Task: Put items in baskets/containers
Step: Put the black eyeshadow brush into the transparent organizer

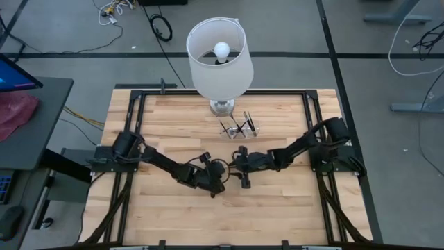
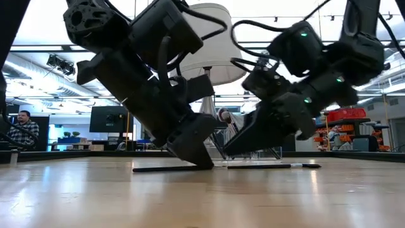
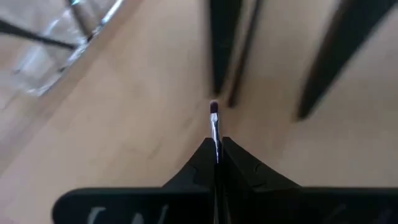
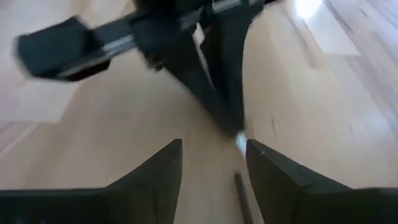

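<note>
The left gripper (image 3: 216,163) is pinched shut on a thin brush (image 3: 214,127), whose silver collar and small dark bristle tip poke out just past the fingertips. It sits low over the table (image 1: 277,208), near the middle, fingers angled down so they almost touch the wood.

Directly facing it, close by, the right gripper (image 4: 211,165) hangs with its jaws spread and nothing between them. Just beneath and ahead of it a second dark brush (image 4: 244,198) lies flat on the table, and from the low camera slim dark handles stretch along the wood under both arms.

Beyond the two grippers, towards the far edge, stands the box (image 1: 239,128), small and clear, with several brushes already leaning inside. Right behind it is a lamp (image 1: 220,55) with a white shade.

This looks like the pick-up step, midway through: one brush is gripped, at least one waits on the table. Next, the left arm would need to pass the brush to the right gripper, and let go once that gripper has closed on it. The right gripper seems placed to close on the held brush.
</note>
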`<act>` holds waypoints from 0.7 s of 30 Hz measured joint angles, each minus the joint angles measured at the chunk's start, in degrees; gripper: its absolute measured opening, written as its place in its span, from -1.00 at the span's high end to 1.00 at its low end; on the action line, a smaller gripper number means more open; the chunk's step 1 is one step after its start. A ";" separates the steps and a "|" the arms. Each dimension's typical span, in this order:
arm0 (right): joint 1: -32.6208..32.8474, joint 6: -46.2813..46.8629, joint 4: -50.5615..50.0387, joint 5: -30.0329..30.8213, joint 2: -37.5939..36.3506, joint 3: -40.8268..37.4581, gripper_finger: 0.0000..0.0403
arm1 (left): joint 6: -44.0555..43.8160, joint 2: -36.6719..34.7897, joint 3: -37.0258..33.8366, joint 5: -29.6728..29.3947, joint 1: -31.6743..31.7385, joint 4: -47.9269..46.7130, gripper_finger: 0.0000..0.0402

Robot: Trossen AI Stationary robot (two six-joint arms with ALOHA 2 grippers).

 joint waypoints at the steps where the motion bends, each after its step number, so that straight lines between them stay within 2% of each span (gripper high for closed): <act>1: -0.17 -0.92 -1.54 0.00 0.00 0.95 0.11 | 0.55 0.05 0.00 0.27 -0.30 0.80 0.93; 5: -1.01 -2.56 -3.78 -0.61 -0.02 2.60 0.11 | 2.05 0.09 0.11 1.59 -1.27 2.39 0.94; 9: -2.13 -1.00 -6.34 -6.92 -0.02 2.65 0.11 | 2.30 0.09 0.11 2.60 -1.61 3.33 0.94; 16: -2.21 -1.29 -7.09 -12.46 -0.02 2.63 0.11 | 2.38 0.09 0.11 1.80 -1.63 3.83 0.94; 21: -2.21 -1.50 -7.30 -11.36 1.02 2.61 0.11 | 2.42 0.09 0.11 1.07 -1.65 4.71 0.92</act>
